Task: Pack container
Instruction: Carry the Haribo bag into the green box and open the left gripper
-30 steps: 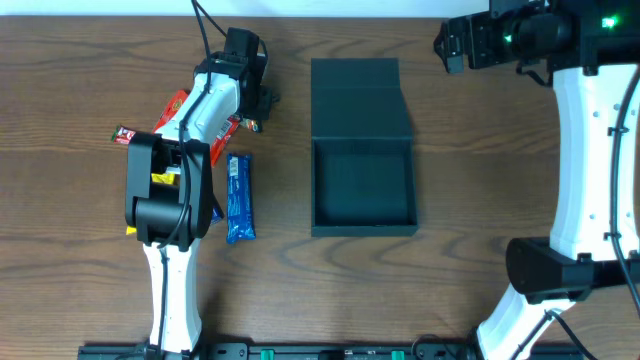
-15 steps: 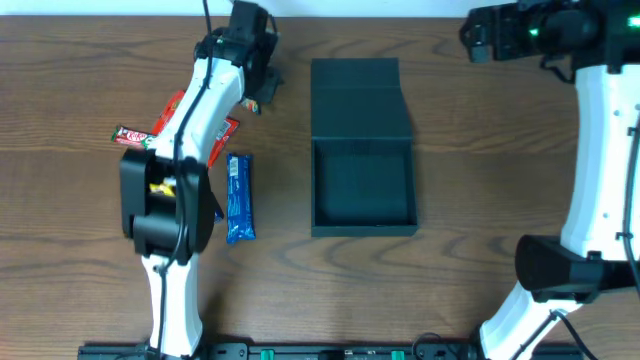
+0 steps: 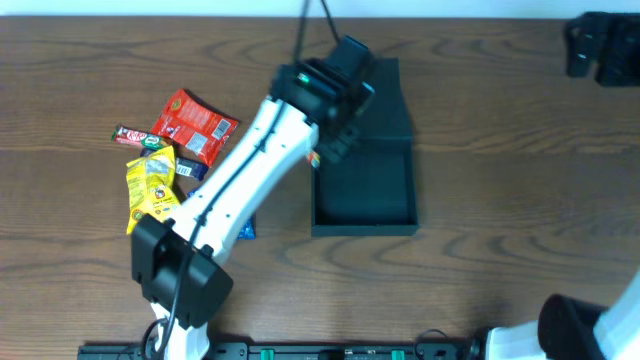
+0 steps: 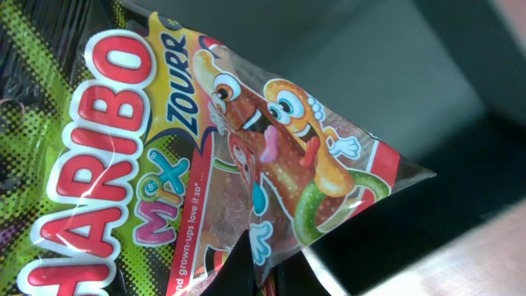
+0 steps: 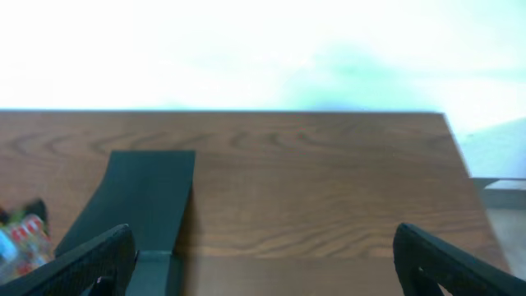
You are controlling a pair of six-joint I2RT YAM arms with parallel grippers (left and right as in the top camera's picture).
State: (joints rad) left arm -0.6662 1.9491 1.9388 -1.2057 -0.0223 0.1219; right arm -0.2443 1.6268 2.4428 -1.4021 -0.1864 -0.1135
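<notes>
Carrying Haribo packet (image 4: 246,164): left gripper (image 3: 326,140) clamped on it, above container (image 3: 365,228) left rim. Container open, looks empty. Red packet (image 3: 193,124), yellow packet (image 3: 150,182), bar (image 3: 130,135) wait left of container. Right gripper (image 5: 263,238) spread wide, far right of it.

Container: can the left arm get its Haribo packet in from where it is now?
Probably yes. The left tool holds the Haribo packet above the container at its left wall, the lid lies flat open behind, and nothing blocks the opening.
</notes>
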